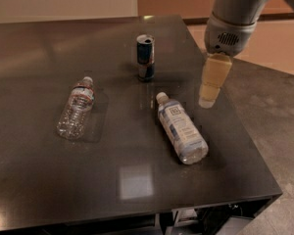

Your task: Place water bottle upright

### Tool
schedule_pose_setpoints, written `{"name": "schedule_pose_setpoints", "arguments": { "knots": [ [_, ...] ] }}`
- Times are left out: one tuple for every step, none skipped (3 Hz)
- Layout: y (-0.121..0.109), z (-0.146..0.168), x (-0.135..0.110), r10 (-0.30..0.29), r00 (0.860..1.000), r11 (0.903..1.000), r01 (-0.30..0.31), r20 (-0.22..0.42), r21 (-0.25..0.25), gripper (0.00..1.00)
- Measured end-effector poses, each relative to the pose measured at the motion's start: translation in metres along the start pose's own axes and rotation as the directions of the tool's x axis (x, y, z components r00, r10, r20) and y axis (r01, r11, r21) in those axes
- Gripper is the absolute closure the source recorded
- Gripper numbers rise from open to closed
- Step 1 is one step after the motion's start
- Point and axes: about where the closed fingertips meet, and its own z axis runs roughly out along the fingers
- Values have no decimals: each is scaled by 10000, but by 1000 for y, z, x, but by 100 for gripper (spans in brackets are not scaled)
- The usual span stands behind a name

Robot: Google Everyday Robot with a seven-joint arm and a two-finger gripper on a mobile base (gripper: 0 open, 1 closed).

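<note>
The water bottle point(77, 108) is small, clear and ribbed, with a white cap and a dark red band near the neck. It lies on its side on the left part of the dark table point(44, 180), cap pointing away from me. My gripper point(207, 101) hangs from the arm at the upper right, over the table's right side, pointing down. It is far right of the water bottle, just right of the larger bottle's cap, and holds nothing I can see.
A larger bottle with a white-and-blue label point(181, 128) lies on its side right of centre. A blue-and-silver can point(145, 57) stands upright at the back middle. The table's right edge and grey floor point(274, 121) lie beyond the gripper.
</note>
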Motion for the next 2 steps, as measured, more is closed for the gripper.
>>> {"name": "schedule_pose_setpoints", "arguments": {
  "knots": [
    [-7,16,-42,-5,10000,9995,5,3,-315,0],
    [0,25,-84,19,10000,9982,-18,19,-601,0]
  ]
}}
